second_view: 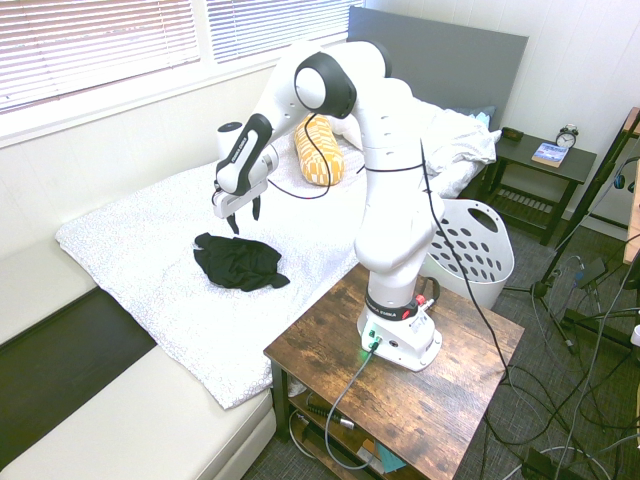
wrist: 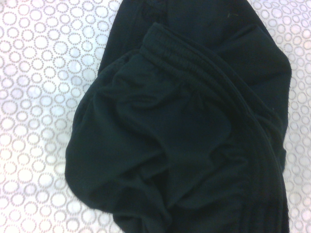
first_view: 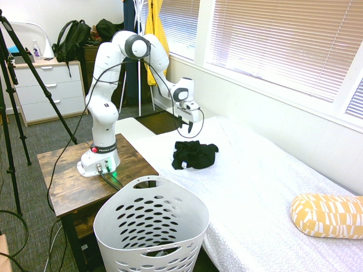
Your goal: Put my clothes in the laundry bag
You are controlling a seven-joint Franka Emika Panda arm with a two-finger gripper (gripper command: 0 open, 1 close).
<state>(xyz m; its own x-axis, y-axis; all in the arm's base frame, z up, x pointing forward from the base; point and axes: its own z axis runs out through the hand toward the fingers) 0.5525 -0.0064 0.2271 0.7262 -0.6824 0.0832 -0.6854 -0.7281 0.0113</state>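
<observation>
Black garment (first_view: 194,154) lies crumpled on the patterned bedsheet (first_view: 249,187), just below my gripper (second_view: 243,220) and apart from it. My fingers point down, spread wide, with nothing between them. Behind them my arm (second_view: 375,150) arches up and over from its base on the wooden table (second_view: 440,400), beside the white laundry basket (first_view: 150,221).
</observation>
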